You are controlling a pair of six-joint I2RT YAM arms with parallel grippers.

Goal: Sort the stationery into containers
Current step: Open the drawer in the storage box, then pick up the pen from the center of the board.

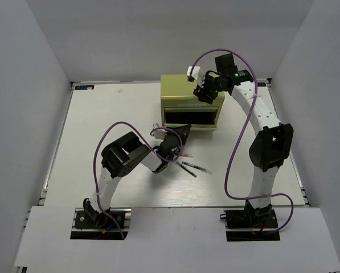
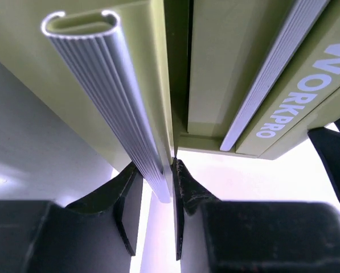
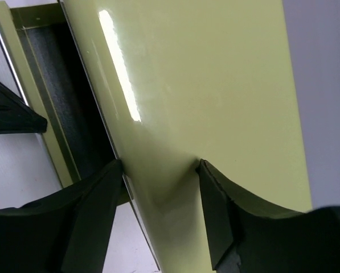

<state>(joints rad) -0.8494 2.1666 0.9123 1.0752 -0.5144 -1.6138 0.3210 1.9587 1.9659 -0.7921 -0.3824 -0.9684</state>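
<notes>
The olive-green tool chest (image 1: 184, 91) stands at the back middle. One front drawer (image 1: 188, 117) is pulled out and shows a dark lining (image 3: 61, 96). My left gripper (image 1: 181, 135) is slightly open around the drawer's ribbed silver handle (image 2: 113, 96); the fingers (image 2: 127, 199) are at its end. My right gripper (image 1: 206, 92) is open, its fingers (image 3: 215, 216) spread and resting on the chest's top (image 3: 204, 85). Two thin dark pens (image 1: 196, 168) and the red-and-white pen (image 1: 185, 154) lie on the table in front of the chest. The light-blue marker is not in view.
The chest's front carries white WORKPRO lettering (image 2: 295, 96) and a second silver handle strip (image 2: 272, 74). White walls close in the table (image 1: 101, 131) at the left, back and right. My left arm's cable (image 1: 115, 128) loops over the table's left half.
</notes>
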